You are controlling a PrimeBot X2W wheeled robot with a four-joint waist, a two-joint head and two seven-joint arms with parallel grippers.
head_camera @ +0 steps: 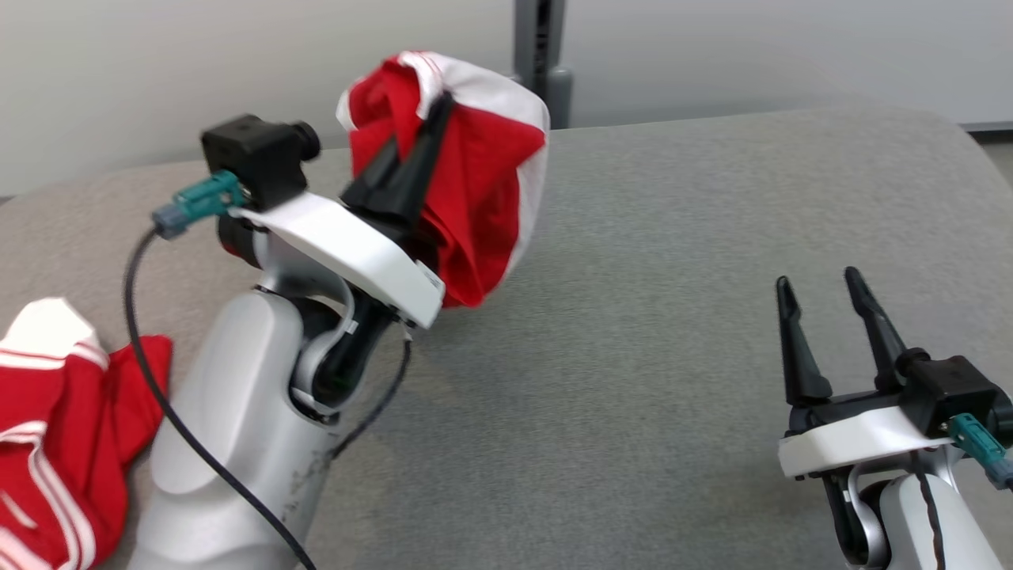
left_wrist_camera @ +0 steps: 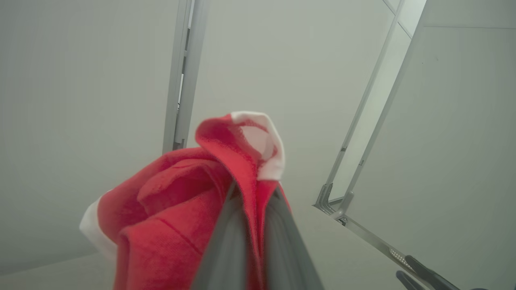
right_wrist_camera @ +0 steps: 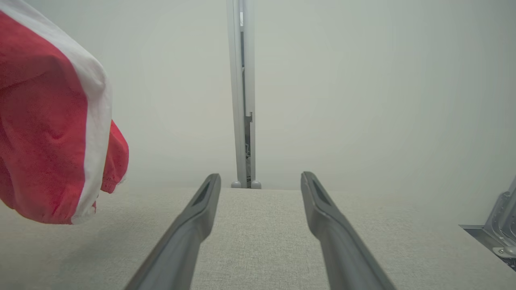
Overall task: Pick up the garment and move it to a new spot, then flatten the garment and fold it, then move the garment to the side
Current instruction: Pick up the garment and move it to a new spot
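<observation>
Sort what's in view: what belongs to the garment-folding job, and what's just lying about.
Job: red-and-white garment, held up by the shut left gripper; open right gripper; grey fabric surface.
Lying about: second red-and-white garment at lower left; grey post behind the surface.

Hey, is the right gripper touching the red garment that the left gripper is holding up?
Apart. The head view shows bare grey surface between the open right gripper and the red garment; the left gripper alone pinches it.
</observation>
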